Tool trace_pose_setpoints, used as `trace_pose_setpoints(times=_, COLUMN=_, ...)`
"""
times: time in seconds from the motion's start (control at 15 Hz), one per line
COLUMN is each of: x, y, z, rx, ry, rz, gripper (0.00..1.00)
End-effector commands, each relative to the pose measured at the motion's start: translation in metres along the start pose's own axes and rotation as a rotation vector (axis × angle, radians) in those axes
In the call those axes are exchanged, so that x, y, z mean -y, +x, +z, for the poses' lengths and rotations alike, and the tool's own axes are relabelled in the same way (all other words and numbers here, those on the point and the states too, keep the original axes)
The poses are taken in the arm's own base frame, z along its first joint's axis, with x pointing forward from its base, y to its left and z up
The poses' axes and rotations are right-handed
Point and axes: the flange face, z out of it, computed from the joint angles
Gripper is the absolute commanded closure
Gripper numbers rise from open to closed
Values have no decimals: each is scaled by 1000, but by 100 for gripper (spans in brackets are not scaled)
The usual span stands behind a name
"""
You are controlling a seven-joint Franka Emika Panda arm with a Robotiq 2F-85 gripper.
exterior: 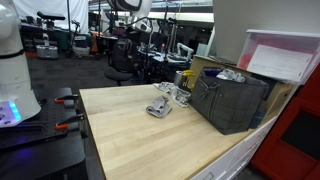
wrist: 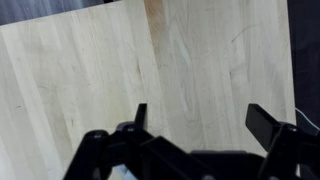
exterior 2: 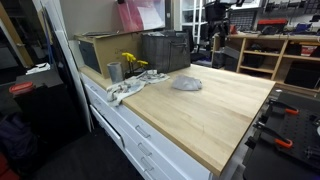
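Note:
In the wrist view my gripper (wrist: 203, 118) is open and empty, its two dark fingers spread wide above the bare light wooden tabletop (wrist: 90, 70). Nothing lies between or under the fingers. The gripper itself shows near the top of both exterior views; the white arm base (exterior: 12, 60) stands at the table's end. A small grey crumpled object (exterior: 160, 108) lies on the table, and it also shows in an exterior view (exterior 2: 187, 83).
A dark grey bag (exterior: 232, 100) (exterior 2: 165, 50) stands at the table's edge. Beside it are a metal cup (exterior 2: 115, 71), a yellow item (exterior 2: 131, 62), a light cloth (exterior 2: 125, 88) and a cardboard box (exterior 2: 95, 50). A white-lidded bin (exterior: 285, 55) sits above.

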Motion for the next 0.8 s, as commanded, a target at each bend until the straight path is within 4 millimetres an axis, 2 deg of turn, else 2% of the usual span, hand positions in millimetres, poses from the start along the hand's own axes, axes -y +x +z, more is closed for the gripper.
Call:
trace_pose_setpoints(times=0.0, x=17, y=-33, z=-15, rx=0, ry=-34, rz=-116, gripper=0)
trace_pose_setpoints(times=0.27, x=34, y=-48, z=-35, rx=-104, ry=-37, rz=-118, gripper=0)
trace_pose_setpoints(times=0.73, x=35, y=-67, z=-74, rx=-306, ry=-89, rz=-71, gripper=0)
